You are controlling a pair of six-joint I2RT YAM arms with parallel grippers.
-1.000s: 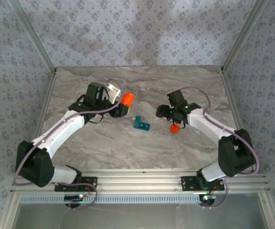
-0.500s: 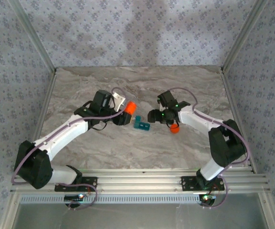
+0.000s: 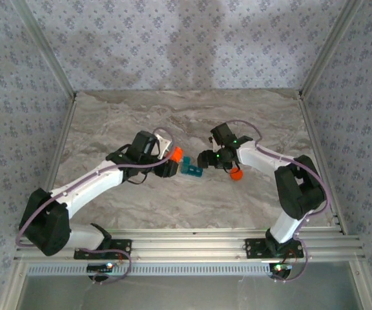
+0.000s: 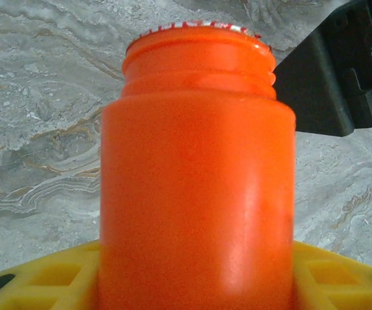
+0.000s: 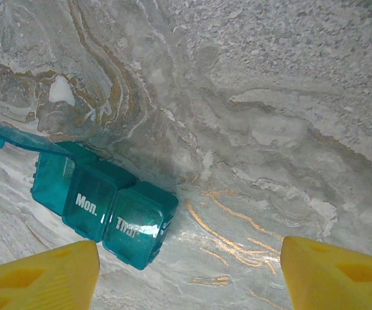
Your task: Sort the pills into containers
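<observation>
- Movement on both sides in the last second: my left arm has lowered the orange bottle (image 3: 177, 154) towards the worktop (image 3: 250, 116), just beside the pill box's left end.
- My left gripper (image 3: 170, 161) is clamped on the bottle's body. The left wrist view shows the neck bare, cap off, with shreds of foil seal on the rim.
- My right gripper (image 5: 189, 278) has slid left, away from the orange cap (image 3: 236, 173), which lies on the worktop where it was. It now hangs by the box's right end, jaws apart and nothing between them.
- The pill box has not shifted. It lies flat on the worktop between my two grippers, one end compartment with its lid (image 5: 15, 137) flipped open and the two beside it closed.
- My reading: the approach is done and pouring comes next. I can make out no pills in the open compartment, so I judge that sorting has not yet begun.
- Risk, as I see it: so light a box may skid once tipping starts, and my right gripper may have to steady it.
</observation>
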